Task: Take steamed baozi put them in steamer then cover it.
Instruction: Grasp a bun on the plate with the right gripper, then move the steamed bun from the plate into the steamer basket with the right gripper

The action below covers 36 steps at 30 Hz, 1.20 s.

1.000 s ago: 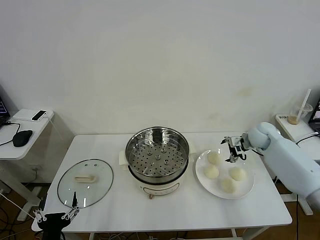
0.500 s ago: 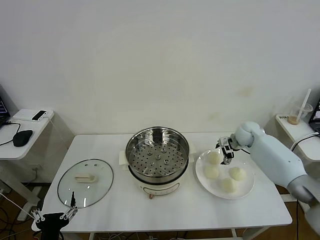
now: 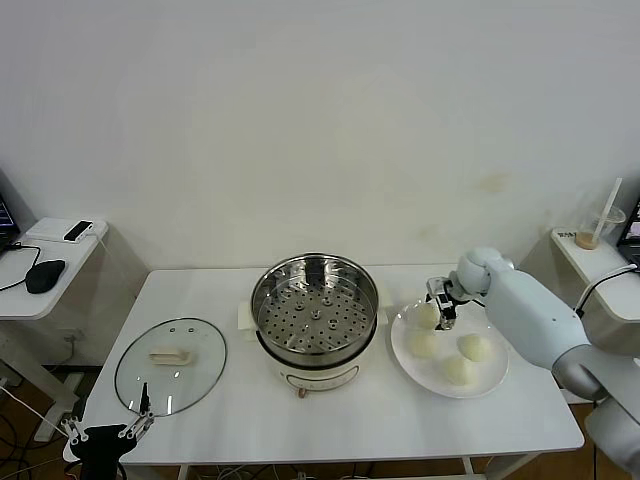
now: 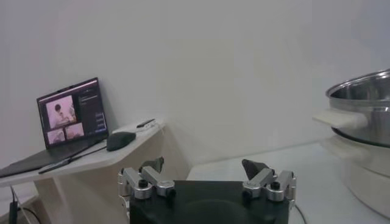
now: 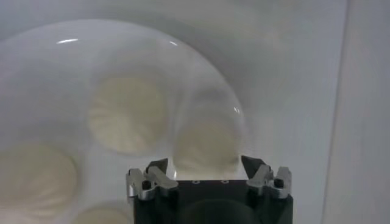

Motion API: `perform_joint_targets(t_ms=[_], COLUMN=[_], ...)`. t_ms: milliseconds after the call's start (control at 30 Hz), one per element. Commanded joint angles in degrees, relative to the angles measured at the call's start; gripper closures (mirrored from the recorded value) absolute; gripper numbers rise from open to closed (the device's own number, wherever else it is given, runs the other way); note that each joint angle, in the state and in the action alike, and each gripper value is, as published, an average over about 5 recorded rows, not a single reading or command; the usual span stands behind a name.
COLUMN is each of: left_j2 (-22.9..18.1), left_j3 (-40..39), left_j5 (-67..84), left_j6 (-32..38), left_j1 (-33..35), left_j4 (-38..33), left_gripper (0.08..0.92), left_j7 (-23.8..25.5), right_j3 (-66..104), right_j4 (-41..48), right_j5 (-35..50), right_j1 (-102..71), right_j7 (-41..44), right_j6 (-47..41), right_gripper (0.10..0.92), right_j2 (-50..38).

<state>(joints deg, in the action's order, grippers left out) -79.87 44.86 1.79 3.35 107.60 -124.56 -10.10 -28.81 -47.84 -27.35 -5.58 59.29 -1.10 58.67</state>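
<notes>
1. Change since the earlier head frame: the right gripper (image 3: pixel 441 303) has travelled slightly left and down over the plate and now sits over the bun nearest the steamer. The left gripper (image 3: pixel 108 432) has stayed parked by the table's front left corner.
2. Head view: four small cream-white round steamed baozi (image 3: pixel 427 315) lie on a flat white round plate (image 3: pixel 497 377), just right of the shiny stainless-steel steamer (image 3: pixel 315 316) on its white base. The perforated tray holds no buns yet. The clear glass cover (image 3: pixel 170 365) with cream handle lies flat on the white table (image 3: pixel 400 425), well left of the pot.
3. Left wrist view: left gripper (image 4: pixel 206 173) fingers spread wide, holding nothing (idle).
4. Right wrist view: right gripper (image 5: pixel 206 170) fingers stand apart on either side of one baozi (image 5: pixel 207 145), not visibly pressing it.
5. Judgement, step in hand: grasping the first bun. Close gently across its widest part; soft dough will dent. Lift straight up before crossing the pot rim.
</notes>
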Motion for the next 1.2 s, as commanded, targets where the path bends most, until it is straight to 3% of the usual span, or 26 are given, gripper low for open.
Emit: perform_joint_targets(t_ms=[33,433,633,1200], left_j2=[0.0,-0.1,0.0,1.5], left_j3=[0.0,0.0,0.0,-1.1], left_j5=[0.0,0.0,0.0,2.7], left_j6=[0.0,0.1,0.0,-1.6], left_j1=[0.0,0.4,0.6,0.9], left_j4=[0.0,-0.6,-0.9,-0.1], left_gripper=[0.177,0.177,0.177,0.177], left_j7=[0.0,-0.1,-0.1,0.3], right_j3=[-0.6,-0.3,-1.1,-9.3], right_j4=[2.0,1.0,-1.7,-20.0], right_j5=[-1.3,-1.0,0.7,21.3], right_j1=[0.4,0.4,1.5,20.9], right_j7=[-0.2,0.3,1.5,3.0], right_j6=[0.0,0.3,0.8,-2.4], right_gripper=[0.296,0.401,0.414,0.414], right_j2=[1.4,0.5,-2.0,-10.3])
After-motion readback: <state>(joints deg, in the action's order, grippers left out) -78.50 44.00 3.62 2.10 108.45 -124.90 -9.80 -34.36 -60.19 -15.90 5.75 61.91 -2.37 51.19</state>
